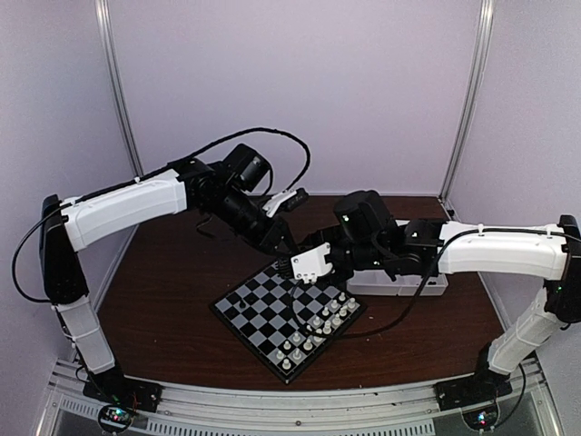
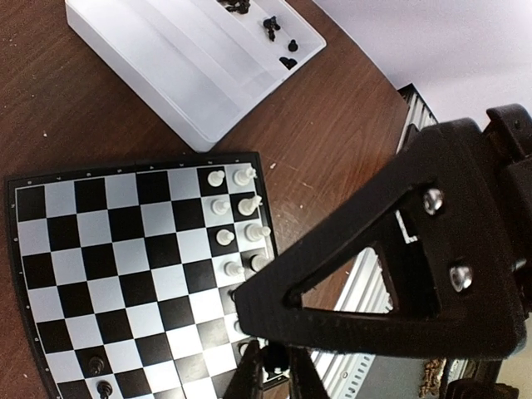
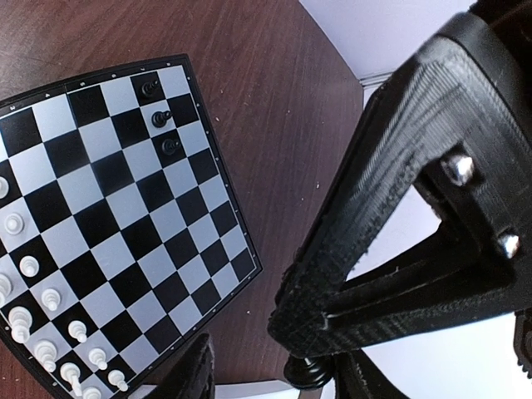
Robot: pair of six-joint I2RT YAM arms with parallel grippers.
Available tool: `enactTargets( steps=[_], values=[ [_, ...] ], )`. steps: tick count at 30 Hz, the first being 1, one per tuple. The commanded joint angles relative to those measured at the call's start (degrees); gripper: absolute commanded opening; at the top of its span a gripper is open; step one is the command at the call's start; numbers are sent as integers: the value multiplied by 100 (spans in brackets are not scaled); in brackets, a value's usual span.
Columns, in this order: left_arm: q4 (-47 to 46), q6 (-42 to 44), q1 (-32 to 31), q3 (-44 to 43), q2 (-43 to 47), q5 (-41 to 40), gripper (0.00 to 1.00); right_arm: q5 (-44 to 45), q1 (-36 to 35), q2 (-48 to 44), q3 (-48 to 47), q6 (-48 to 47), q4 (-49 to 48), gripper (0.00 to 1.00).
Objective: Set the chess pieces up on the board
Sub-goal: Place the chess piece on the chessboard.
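The board [image 1: 259, 309] lies mid-table, with white chessmen [image 1: 318, 331] along its near-right edge. Three black chess pieces [image 3: 160, 117] stand at its left corner; two of them show in the left wrist view [image 2: 96, 364]. Both grippers meet above the board's far corner. My left gripper [image 2: 276, 378] is shut on a small black chess piece [image 2: 273, 357]. In the right wrist view that piece [image 3: 309, 376] hangs under the left gripper's tip. My right gripper [image 3: 274, 378] is open around it, one finger close beside the piece and the other [image 3: 187, 374] well apart.
A white compartment tray [image 2: 183, 58] sits on the brown table right of the board, behind the right arm [image 1: 399, 283]. Several loose black pieces [image 2: 278, 37] lie in its end compartment. The board [image 3: 108, 191] shows a thin black frame. Enclosure walls stand close on all sides.
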State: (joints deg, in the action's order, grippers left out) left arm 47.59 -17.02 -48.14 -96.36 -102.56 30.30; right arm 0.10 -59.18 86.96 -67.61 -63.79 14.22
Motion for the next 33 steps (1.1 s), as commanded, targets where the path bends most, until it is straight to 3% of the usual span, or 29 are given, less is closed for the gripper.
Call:
enactTargets(
  steps=[1, 28, 33],
  values=[
    [-258, -131, 48, -160, -79, 287, 3, 105, -50, 41, -55, 169, -347, 45],
    [-413, -343, 147, -119, -104, 471, 5, 357, -41, 199, -10, 394, -231, 8],
    [-867, -603, 171, 209, 139, 245, 16, 321, -20, 234, -52, 528, -227, 3]
  ],
)
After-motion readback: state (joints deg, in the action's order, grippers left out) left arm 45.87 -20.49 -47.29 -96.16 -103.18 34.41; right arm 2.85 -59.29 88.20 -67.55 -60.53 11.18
